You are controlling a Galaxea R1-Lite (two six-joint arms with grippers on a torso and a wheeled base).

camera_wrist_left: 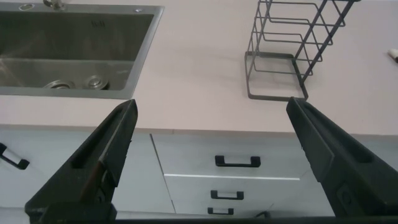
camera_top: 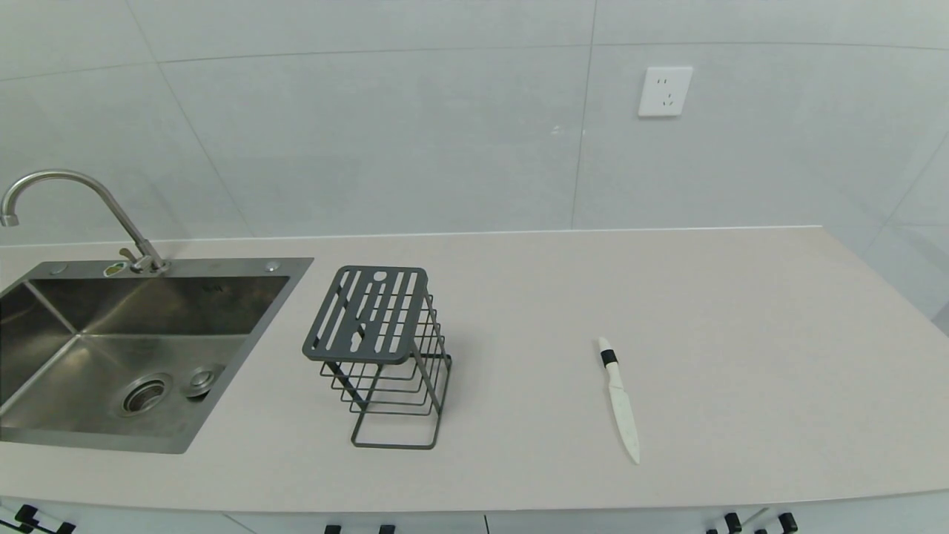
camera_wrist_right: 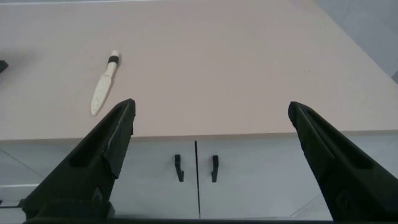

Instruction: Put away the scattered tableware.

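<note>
Where the knife lies: a white kitchen knife with a black band round its handle (camera_top: pixel 618 400) lies flat on the pale beige stone-look bench (camera_top: pixel 741 319). It is right of the middle and near the front edge. Its handle points toward the wall and its blade tip toward the front edge. Nothing touches it.
Rack: a dark grey wire rack with a flat slotted top plate (camera_top: pixel 374 348) stands upright on the bench, left of the middle. It is near the sink's right rim and well apart from the knife.
Sink: a stainless steel sink (camera_top: pixel 170 304) is sunk into the left end of the bench, with a round drain in its floor. A curved steel tap (camera_top: pixel 67 182) rises from its back rim.
Left gripper: the left gripper (camera_wrist_left: pixel 211 102) is released, its black fingers (camera_wrist_left: pixel 99 162) spread wide with nothing between them. It hangs just off the bench's front edge, before white drawers with black handles (camera_wrist_left: pixel 236 162). The sink and the foot of the rack lie beyond it.
Right gripper: the right gripper (camera_wrist_right: pixel 211 104) is also released, its fingers wide apart and grasping nothing. It hangs off the front edge, above white cabinet doors with two black handles (camera_wrist_right: pixel 179 168). The knife rests on the bench beyond it, well apart from the fingers.
Wall: pale grey tiles stand behind the bench, with a white wall socket (camera_top: pixel 665 91) above its right half.
</note>
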